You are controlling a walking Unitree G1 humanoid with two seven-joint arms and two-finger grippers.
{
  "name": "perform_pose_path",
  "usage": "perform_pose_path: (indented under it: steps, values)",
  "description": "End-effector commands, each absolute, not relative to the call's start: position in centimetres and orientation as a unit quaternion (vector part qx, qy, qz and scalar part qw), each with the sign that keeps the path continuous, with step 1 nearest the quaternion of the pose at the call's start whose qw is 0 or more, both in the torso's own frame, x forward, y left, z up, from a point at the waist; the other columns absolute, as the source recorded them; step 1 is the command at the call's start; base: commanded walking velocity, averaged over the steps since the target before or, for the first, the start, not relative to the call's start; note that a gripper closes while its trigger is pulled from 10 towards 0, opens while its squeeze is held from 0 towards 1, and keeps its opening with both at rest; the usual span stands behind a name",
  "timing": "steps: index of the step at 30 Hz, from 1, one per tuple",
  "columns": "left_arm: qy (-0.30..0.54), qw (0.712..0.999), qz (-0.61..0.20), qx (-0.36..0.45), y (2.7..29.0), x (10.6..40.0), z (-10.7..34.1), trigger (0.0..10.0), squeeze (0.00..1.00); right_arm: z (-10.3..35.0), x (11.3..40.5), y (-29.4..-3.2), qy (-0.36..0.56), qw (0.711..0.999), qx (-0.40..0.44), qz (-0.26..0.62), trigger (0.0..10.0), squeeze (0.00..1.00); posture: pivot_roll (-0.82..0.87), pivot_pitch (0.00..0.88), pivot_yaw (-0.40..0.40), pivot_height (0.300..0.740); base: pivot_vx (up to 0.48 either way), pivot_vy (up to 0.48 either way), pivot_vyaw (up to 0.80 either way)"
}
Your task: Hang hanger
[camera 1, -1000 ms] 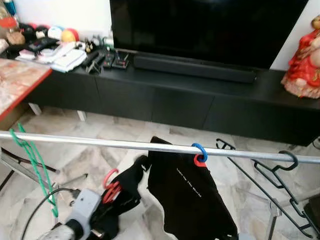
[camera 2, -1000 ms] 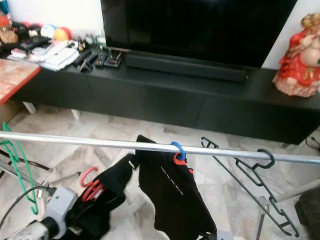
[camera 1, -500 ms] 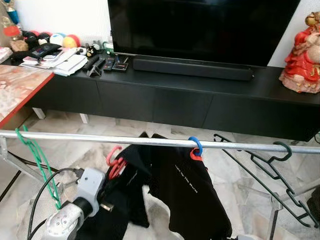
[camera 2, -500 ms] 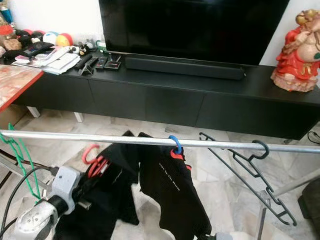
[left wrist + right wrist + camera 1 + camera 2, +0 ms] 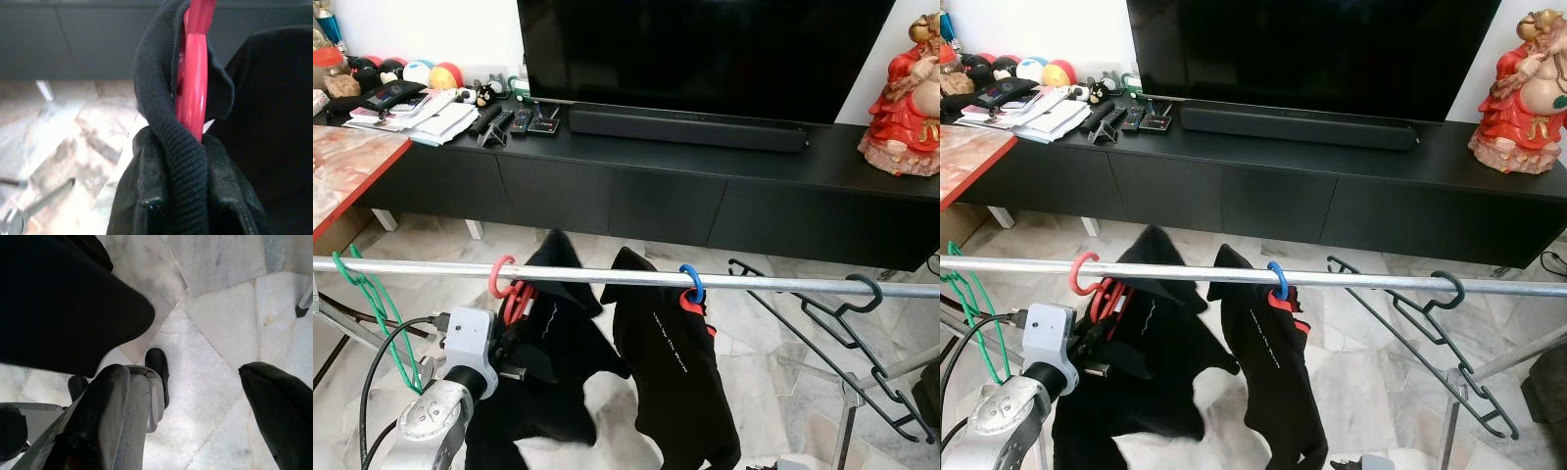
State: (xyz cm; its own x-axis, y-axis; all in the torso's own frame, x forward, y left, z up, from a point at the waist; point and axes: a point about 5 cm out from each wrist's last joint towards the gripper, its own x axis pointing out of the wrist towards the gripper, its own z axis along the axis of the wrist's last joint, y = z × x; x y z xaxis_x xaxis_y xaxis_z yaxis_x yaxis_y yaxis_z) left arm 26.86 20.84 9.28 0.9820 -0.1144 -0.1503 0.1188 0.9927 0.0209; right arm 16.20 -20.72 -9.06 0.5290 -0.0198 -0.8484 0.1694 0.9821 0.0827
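Left gripper (image 5: 188, 196) pinching red hanger (image 5: 512, 291) with black garment (image 5: 553, 362); hook at rail (image 5: 783, 283). Right gripper (image 5: 190, 401) fingers spread.

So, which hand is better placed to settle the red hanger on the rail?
The left hand. It grips the red hanger with its black garment, and the hook is at the rail. The right hand hangs open above the floor.

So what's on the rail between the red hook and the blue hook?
Nothing hangs there: the rail is bare between the red hanger and the blue hanger, with only their black garments sagging below, seen in the eye views.
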Motion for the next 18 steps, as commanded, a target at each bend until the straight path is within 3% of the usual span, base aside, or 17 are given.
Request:
perform_pose_path:
  steps: [1, 10, 18]
  values:
    - [0.073, 0.996, -0.042, 0.004, 21.2, 27.1, 9.6, 10.0, 0.00, -9.3, 15.6, -21.0, 0.491, 0.866, 0.075, -0.057, 10.0, 0.00, -0.01, 0.107, -0.042, 0.740, 0.000, 0.000, 0.00]
    - [0.158, 0.987, -0.013, 0.029, 21.6, 27.3, 7.7, 10.0, 0.00, -9.3, 15.5, -20.9, 0.493, 0.865, 0.076, -0.056, 10.0, 0.00, -0.01, 0.103, -0.037, 0.740, 0.000, 0.000, 0.00]
    - [0.149, 0.988, -0.019, 0.026, 20.7, 27.6, 8.0, 10.0, 0.00, -9.3, 15.6, -20.8, 0.492, 0.865, 0.077, -0.057, 10.0, 0.00, -0.01, 0.119, -0.037, 0.740, 0.000, 0.000, 0.00]
